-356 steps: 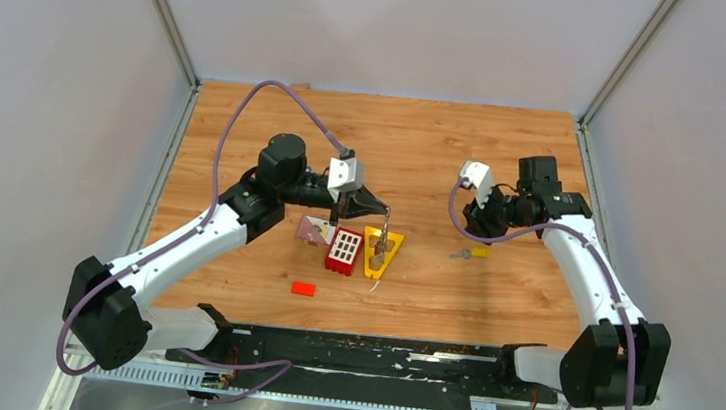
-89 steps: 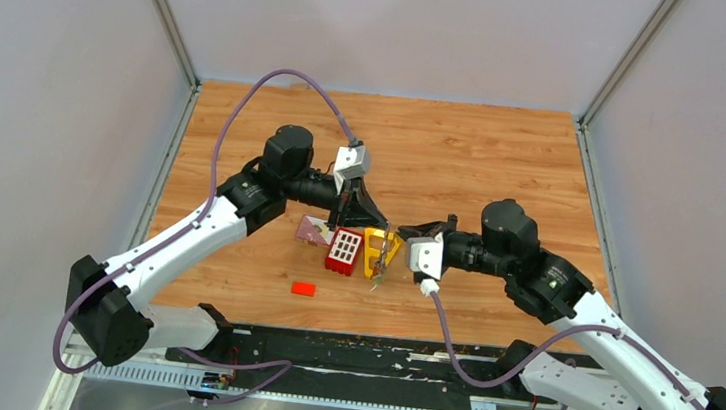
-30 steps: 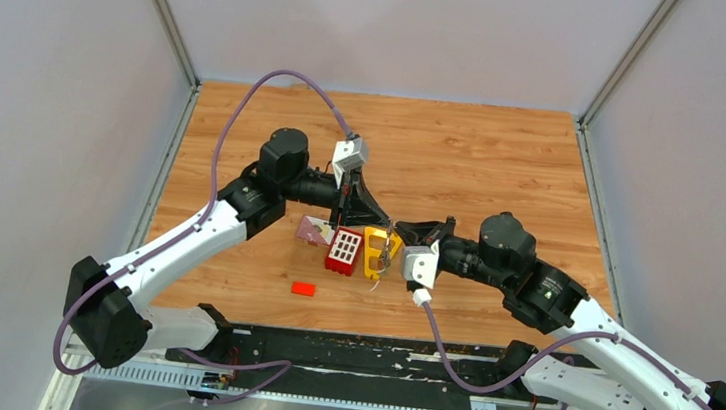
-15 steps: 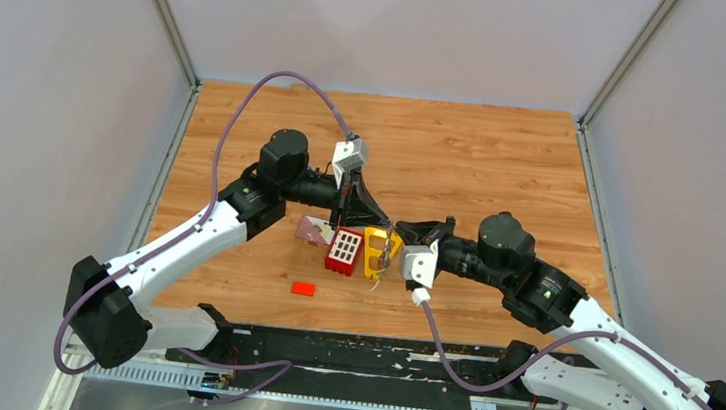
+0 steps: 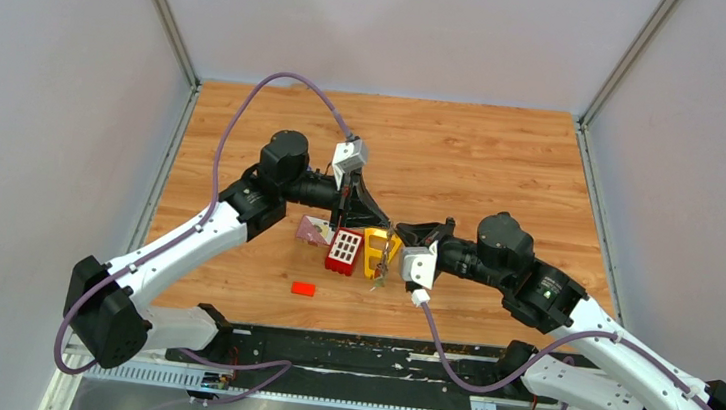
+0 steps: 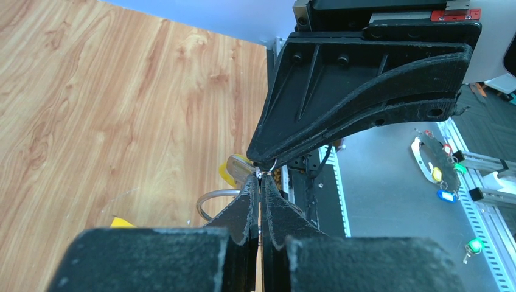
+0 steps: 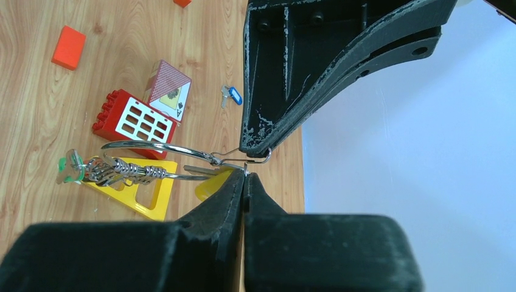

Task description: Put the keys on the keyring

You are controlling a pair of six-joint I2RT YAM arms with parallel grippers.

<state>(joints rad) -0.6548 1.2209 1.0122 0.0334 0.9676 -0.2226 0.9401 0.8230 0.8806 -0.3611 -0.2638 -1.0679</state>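
Observation:
My left gripper (image 5: 386, 223) (image 6: 260, 177) is shut on the keyring (image 7: 152, 146) (image 6: 210, 201), a thin silver wire loop held in the air over the yellow triangular frame (image 5: 372, 253). A coiled wire and a green-headed key (image 7: 70, 170) hang from the loop. My right gripper (image 5: 398, 239) (image 7: 245, 176) is shut, tip to tip with the left one. A yellow-headed key (image 7: 210, 182) (image 6: 234, 169) sits at its tips, blade pointing along the ring. A blue-headed key (image 7: 231, 94) lies on the table.
Under the grippers stand a red windowed block (image 5: 343, 250) and a playing card (image 5: 314, 230). A small red block (image 5: 304, 288) lies nearer the front. The black rail (image 5: 355, 350) runs along the near edge, with grey walls round the wooden table (image 5: 505, 148).
Since the earliest frame, the right arm has swung from the table's right side to meet the left gripper, and the yellow key is gone from there. Over the last second, almost nothing moved.

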